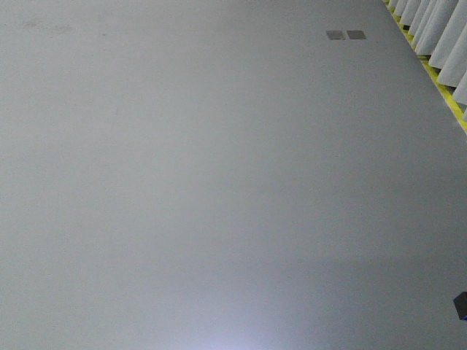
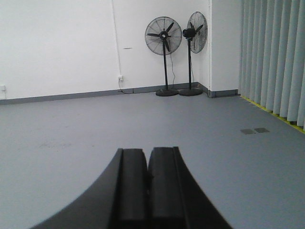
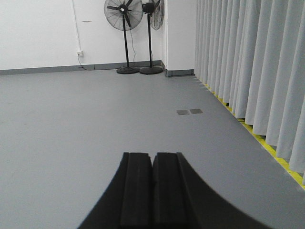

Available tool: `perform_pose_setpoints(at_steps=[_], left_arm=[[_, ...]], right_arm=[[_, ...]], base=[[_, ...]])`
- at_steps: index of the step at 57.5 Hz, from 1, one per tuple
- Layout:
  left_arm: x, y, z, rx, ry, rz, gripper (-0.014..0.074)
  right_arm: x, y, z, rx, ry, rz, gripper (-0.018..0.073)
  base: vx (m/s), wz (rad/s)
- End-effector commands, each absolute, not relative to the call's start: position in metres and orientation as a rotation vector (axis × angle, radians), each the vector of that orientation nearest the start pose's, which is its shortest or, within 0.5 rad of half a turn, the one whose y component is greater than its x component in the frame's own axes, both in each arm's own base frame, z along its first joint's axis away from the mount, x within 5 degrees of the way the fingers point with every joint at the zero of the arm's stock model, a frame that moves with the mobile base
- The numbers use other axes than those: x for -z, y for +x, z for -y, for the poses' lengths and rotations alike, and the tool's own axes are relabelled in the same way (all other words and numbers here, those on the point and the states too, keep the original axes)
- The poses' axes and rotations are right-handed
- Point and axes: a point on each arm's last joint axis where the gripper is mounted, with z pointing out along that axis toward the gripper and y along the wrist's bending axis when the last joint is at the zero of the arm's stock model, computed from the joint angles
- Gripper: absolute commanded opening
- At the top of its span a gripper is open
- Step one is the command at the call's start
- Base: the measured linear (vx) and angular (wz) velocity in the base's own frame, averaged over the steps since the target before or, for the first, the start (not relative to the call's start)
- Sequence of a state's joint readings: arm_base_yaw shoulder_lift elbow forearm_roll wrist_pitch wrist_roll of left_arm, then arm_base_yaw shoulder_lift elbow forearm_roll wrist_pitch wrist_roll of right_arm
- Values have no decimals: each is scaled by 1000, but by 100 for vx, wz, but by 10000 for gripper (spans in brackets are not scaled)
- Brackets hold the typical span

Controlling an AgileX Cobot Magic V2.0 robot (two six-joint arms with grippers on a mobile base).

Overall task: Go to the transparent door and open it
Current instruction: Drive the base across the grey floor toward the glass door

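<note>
**A:** How are our grippers set?

**B:** Our left gripper has its two black pads pressed flat together with nothing between them. Our right gripper is clenched the same way and is also empty. Both hang over bare grey floor.

**A:** And beyond them?

**B:** We see two small floor plates and a long pale curtain above a yellow strip on our right. Two pedestal fans stand in the far corner by the white wall.

**A:** The transparent door?

**B:** We find it in none of our views, and we cannot tell where it lies. We judge the drive to it is yet to be made.

**A:** How should we take hold once there?

**B:** We expect a clear panel to be stiff, fairly heavy, smooth and breakable. We would part the pads first, then close on a handle or frame edge, never the pane. Then we would move it slowly.
</note>
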State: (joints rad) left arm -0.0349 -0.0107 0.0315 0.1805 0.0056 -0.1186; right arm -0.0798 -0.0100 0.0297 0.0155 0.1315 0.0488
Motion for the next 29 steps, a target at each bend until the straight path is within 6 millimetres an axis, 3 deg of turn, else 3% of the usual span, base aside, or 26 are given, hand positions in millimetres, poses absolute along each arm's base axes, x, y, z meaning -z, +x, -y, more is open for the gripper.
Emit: perform_pose_setpoints(at_steps=[1,29], left_arm=[[-207,55,3,-7,78,-1429,-6],[-207,55,3,-7,78,-1429,-6]], right_arm=[[-199,56,5,24,106,-1534,-6],[-199,56,5,24,106,-1534,-6]], base=[[9,-5],[18,2]])
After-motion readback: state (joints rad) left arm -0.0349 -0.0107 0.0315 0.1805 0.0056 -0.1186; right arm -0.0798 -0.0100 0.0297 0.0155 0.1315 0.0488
